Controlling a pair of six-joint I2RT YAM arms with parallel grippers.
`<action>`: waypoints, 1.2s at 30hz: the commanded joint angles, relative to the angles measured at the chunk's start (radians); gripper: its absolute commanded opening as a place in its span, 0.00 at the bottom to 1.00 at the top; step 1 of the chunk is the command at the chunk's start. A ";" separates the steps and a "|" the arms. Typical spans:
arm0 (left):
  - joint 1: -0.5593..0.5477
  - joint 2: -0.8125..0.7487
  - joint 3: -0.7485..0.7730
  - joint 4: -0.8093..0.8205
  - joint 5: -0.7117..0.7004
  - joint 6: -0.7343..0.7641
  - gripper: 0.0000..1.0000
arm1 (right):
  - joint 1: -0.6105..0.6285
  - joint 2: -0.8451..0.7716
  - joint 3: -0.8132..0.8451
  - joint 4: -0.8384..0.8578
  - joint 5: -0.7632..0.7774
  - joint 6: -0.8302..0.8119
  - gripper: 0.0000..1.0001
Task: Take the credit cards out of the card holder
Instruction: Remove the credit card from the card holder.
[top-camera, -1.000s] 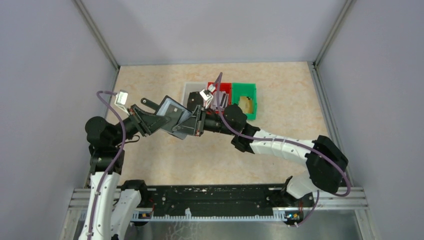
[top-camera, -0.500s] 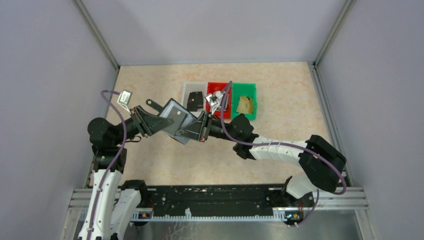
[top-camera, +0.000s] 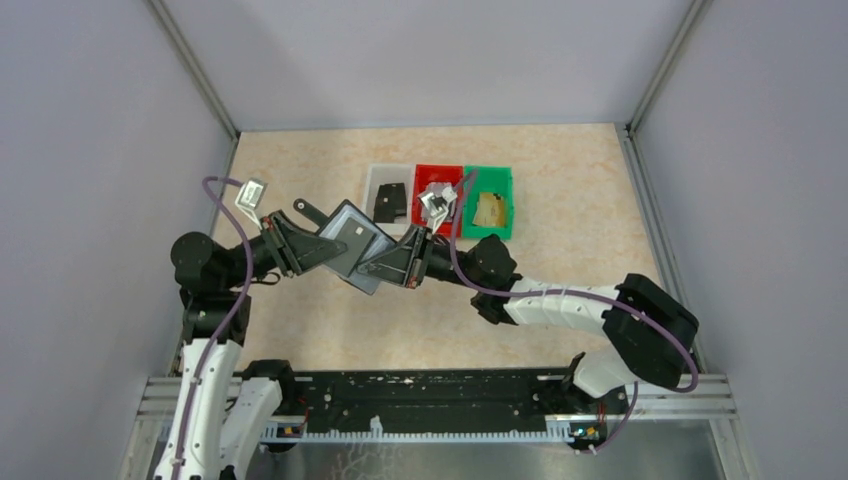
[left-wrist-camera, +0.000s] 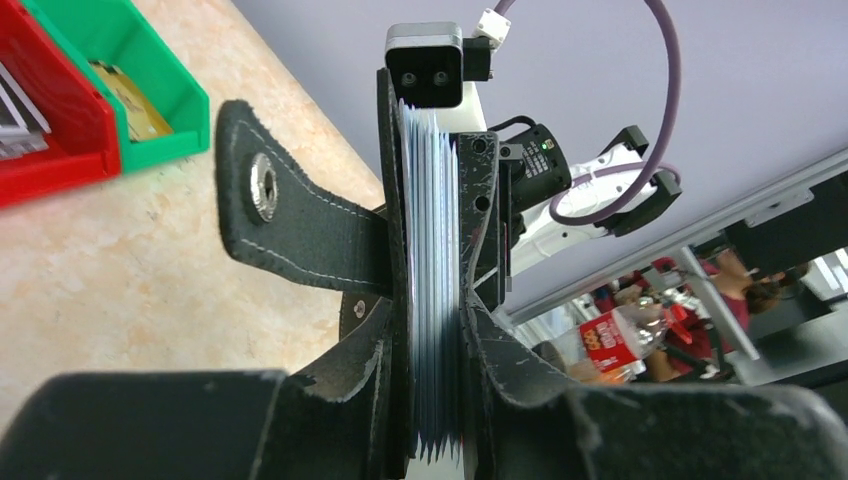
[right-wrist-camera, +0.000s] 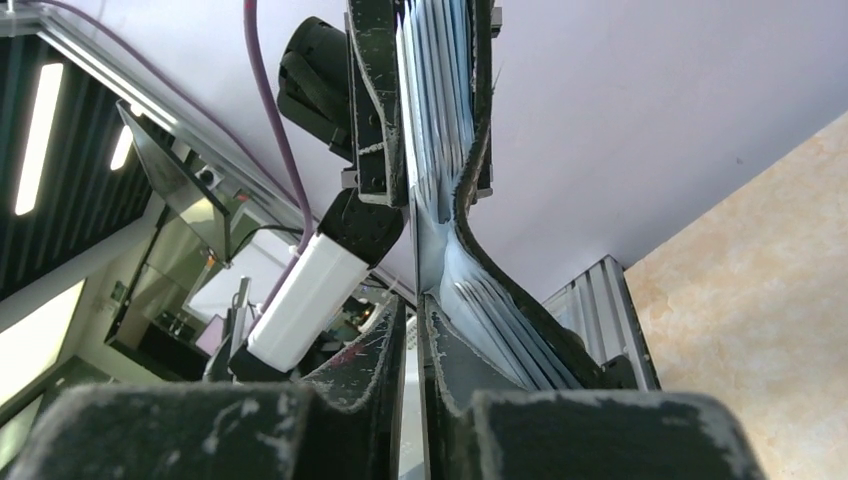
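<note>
Three bins sit side by side near the table's (top-camera: 570, 270) far edge, about mid-width, with their walls touching: white bin (top-camera: 373, 185) on the left, red bin (top-camera: 430, 172) in the middle, green bin (top-camera: 492, 175) on the right. I see a dark item (top-camera: 391, 203) lying in the white bin but can't tell what it is. The tabletop is beige and marbled. Plain grey walls (top-camera: 430, 60) close the left, right and far sides, with aluminium posts (top-camera: 195, 70) at the far corners. A black rail (top-camera: 430, 405) runs along the near edge. The left wrist view catches a clear plastic bottle with a red label (left-wrist-camera: 610, 335) and someone in a red top (left-wrist-camera: 735, 290) beyond the enclosure, both blurred.
</note>
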 joint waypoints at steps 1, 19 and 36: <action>-0.004 -0.027 0.062 -0.028 0.020 0.113 0.07 | -0.004 -0.054 0.018 0.083 0.040 -0.016 0.13; -0.004 -0.048 0.040 -0.009 0.061 0.117 0.14 | -0.021 0.063 0.136 0.010 0.088 0.126 0.01; -0.004 -0.009 0.004 0.186 0.036 -0.165 0.22 | -0.021 0.064 0.030 0.294 0.042 0.161 0.00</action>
